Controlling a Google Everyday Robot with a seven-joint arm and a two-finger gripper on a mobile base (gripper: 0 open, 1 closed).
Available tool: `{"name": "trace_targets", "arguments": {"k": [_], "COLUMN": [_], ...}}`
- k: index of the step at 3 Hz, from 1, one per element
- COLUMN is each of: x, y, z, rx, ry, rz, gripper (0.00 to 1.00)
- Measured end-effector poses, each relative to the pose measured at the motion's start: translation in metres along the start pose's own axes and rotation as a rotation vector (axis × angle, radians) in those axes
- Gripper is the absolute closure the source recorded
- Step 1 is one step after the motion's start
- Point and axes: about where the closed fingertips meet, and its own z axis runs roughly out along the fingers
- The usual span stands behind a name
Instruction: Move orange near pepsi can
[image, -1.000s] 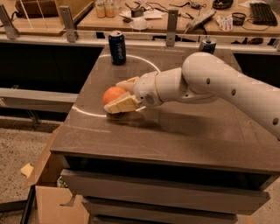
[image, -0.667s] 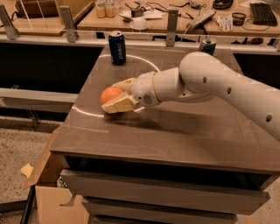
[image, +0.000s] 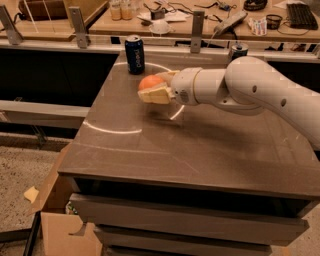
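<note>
The orange (image: 149, 81) is round and plain, held between the cream fingers of my gripper (image: 154, 87) above the dark table top. The gripper is shut on it, and the white arm reaches in from the right. The pepsi can (image: 134, 54), dark navy with white vertical lettering and a silver top, stands upright at the table's far edge, a little behind and left of the orange. The orange and the can are apart, with a small gap between them.
The dark table (image: 150, 150) has drawers below its front edge. A second can (image: 239, 50) stands at the far right edge. A cluttered wooden desk (image: 200, 20) lies behind. Cardboard boxes (image: 55, 220) sit on the floor at the left.
My gripper has lifted the orange and carried it back and to the right, closer to the pepsi can. The can has not moved.
</note>
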Motion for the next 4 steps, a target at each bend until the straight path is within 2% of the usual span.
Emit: {"name": "trace_targets", "arguments": {"k": [1,2,3,4], "x": [0.005,0.007,0.009,0.004], "y": [-0.047,-0.063,-0.066,-0.080], "z": [-0.010,-0.016,-0.003,0.009], "rx": [0.183,0.231,0.250,0.264], "ry": [0.036,0.037,0.000,-0.035], "rz": [-0.013,-0.011,-0.003,-0.005], "gripper": [1.00,1.00,1.00,1.00]}}
